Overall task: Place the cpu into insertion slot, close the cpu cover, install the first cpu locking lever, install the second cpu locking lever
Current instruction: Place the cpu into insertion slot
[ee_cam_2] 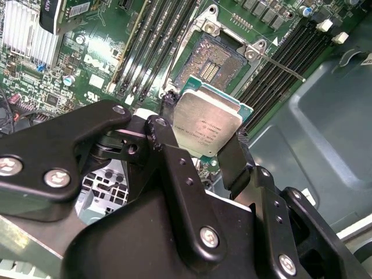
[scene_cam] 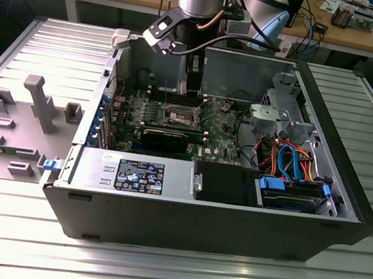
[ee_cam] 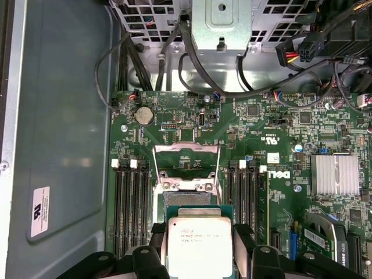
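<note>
- Pincer (ee_cam_2: 199,144) — was clamped on the cpu (ee_cam_2: 207,121) by its edges; chip hung near the insertion slot (ee_cam_2: 218,61), unseated;
- Risk, judged — tilted or offset seating could bend the slot's pins.

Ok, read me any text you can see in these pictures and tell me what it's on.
cpu top: faint print, too small to read.
White sticker on the case wall: too small to read.
Power supply label: blurred.
Motherboard: a white maker's logo; other marks too small.
</note>
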`<state>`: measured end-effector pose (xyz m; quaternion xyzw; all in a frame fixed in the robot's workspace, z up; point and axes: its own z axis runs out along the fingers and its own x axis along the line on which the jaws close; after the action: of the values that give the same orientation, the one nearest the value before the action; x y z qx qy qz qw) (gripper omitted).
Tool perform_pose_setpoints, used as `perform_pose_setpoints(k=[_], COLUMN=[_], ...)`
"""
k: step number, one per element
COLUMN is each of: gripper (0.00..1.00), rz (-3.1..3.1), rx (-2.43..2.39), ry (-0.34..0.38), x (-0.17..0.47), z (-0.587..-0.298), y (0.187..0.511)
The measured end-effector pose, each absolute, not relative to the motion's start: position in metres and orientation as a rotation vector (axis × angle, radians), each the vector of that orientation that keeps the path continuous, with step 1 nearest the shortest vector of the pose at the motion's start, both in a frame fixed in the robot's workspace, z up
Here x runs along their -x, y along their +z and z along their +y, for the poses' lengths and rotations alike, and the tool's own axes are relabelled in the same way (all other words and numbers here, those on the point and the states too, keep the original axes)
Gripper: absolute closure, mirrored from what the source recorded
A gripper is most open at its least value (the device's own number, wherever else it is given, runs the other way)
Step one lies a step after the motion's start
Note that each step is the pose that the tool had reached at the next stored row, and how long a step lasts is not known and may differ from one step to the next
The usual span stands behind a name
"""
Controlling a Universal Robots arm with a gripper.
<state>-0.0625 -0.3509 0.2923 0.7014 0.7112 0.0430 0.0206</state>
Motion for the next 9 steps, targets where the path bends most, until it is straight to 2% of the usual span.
perform_pose_setpoints(k=[9], gripper=[0.45], rz=[2.202], rx=[-2.172], ry=[0.137], x=[0.0625], z=[-0.3509], y=[0.2840])
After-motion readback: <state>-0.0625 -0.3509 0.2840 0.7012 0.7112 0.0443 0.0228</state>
